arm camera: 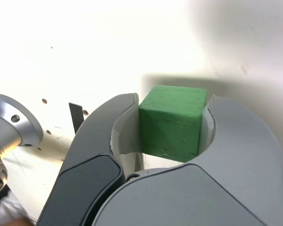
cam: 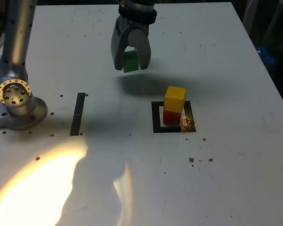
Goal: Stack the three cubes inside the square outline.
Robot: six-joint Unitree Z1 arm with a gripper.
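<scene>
The one green cube is matte, its grain-like flecks visible only in the wrist view, and the gripper is clamped on it above the table. Only the exterior view shows two more: the yellow cube atop the orange-red cube, inside one dark square outline.

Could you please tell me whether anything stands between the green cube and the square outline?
Nothing visible blocks the way across to the square outline, but the yellow cube on the red one fills its centre, so the green cube, held in the hand, would probably need to come in from above.
</scene>
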